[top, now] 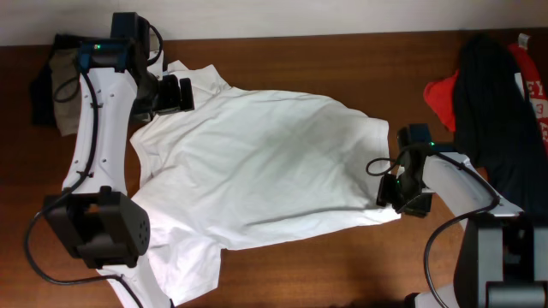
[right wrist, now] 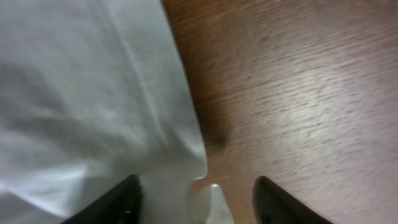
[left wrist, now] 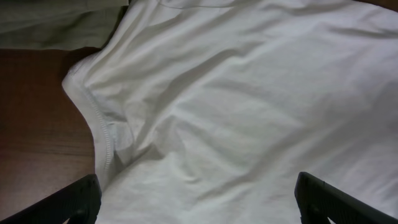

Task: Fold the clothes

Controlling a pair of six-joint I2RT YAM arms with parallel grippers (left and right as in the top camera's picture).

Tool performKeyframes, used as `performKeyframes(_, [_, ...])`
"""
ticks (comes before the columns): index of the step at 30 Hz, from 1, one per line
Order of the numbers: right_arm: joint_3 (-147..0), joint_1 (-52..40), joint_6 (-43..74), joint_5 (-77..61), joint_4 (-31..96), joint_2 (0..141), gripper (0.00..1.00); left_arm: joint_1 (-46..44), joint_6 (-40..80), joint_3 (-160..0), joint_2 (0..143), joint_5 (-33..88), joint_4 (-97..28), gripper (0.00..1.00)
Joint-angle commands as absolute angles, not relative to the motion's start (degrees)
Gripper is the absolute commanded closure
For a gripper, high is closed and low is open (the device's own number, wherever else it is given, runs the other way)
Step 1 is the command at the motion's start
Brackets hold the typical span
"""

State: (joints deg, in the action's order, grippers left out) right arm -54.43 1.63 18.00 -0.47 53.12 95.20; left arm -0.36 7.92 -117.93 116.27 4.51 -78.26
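Overhead view: a large white T-shirt (top: 265, 162) lies spread and wrinkled across the middle of a brown wooden table (top: 342, 274), with 1 part reaching toward the lower left. The left gripper (top: 175, 94) sits over the shirt's upper left corner. The right gripper (top: 392, 186) sits at the shirt's right edge, near its lower right corner. Bare wood shows below the shirt at the bottom right and in a strip along the top. A black garment (top: 492, 103) and a red garment (top: 441, 94) are heaped at the far right, apart from the shirt. A khaki garment (top: 64, 85) lies at the far left, behind the left arm. Left wrist view: the jaws stand wide apart above the fabric, holding nothing, and a stitched hem curves beside bare wood. Right wrist view: the jaws are spread apart, with the shirt's corner edge lying between them and bare wood to its right.
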Motion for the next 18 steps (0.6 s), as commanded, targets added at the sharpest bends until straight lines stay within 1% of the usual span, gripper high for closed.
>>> performKeyframes(1, [-54.2, 2.0, 18.3, -7.7, 54.4, 95.0, 0.66, -0.2, 7.4, -118.5, 116.3, 4.7, -78.3, 0.01])
performKeyframes(2, [-54.2, 2.0, 18.3, -8.0, 55.3, 95.0, 0.76, -0.2, 7.4, -118.5, 116.3, 4.7, -78.3, 0.01])
performKeyframes(3, [-54.2, 2.0, 18.5, -7.9, 56.5, 95.0, 0.91, -0.2, 7.4, -118.5, 116.3, 4.7, -78.3, 0.01])
performKeyframes(4, [-54.9, 2.0, 19.0, -7.8, 58.9, 95.0, 0.96, -0.2, 7.4, -118.5, 116.3, 4.7, -78.3, 0.01])
performKeyframes(6, [-57.9, 2.0, 18.9, -7.7, 63.9, 95.0, 0.96, -0.2, 7.4, -118.5, 116.3, 4.7, -78.3, 0.01])
performKeyframes(8, [-65.5, 2.0, 19.0, -6.9, 74.4, 94.4, 0.96, -0.2, 7.4, -118.5, 116.3, 4.7, -78.3, 0.01])
performKeyframes(10, [-69.3, 2.0, 21.5, -2.4, 79.0, 93.2, 0.95, -0.2, 7.4, -118.5, 116.3, 4.7, -78.3, 0.01])
performKeyframes(11, [-68.9, 2.0, 21.5, -0.7, 79.2, 93.0, 0.82, -0.2, 7.4, -118.5, 116.3, 4.7, -78.3, 0.01])
performKeyframes(12, [-67.2, 2.0, 22.5, -0.6, 78.7, 93.1, 0.77, -0.2, 7.4, -118.5, 116.3, 4.7, -78.3, 0.01])
performKeyframes(13, [-65.1, 2.0, 23.1, -0.8, 78.6, 93.1, 0.79, -0.2, 7.4, -118.5, 116.3, 4.7, -78.3, 0.01])
performKeyframes(14, [-63.2, 2.0, 23.7, -0.9, 78.6, 93.1, 0.82, -0.2, 7.4, -118.5, 116.3, 4.7, -78.3, 0.01])
performKeyframes(15, [-61.0, 2.0, 24.6, -1.3, 78.8, 93.1, 0.82, -0.2, 7.4, -118.5, 116.3, 4.8, -78.3, 0.01])
performKeyframes(17, [-60.6, 2.0, 24.6, -2.8, 77.5, 93.0, 0.61, -0.2, 7.4, -118.5, 116.3, 4.8, -78.0, 0.01])
performKeyframes(18, [-63.6, 2.0, 26.0, -2.9, 75.5, 93.0, 0.17, -0.2, 7.4, -118.5, 116.3, 4.8, -78.1, 0.01])
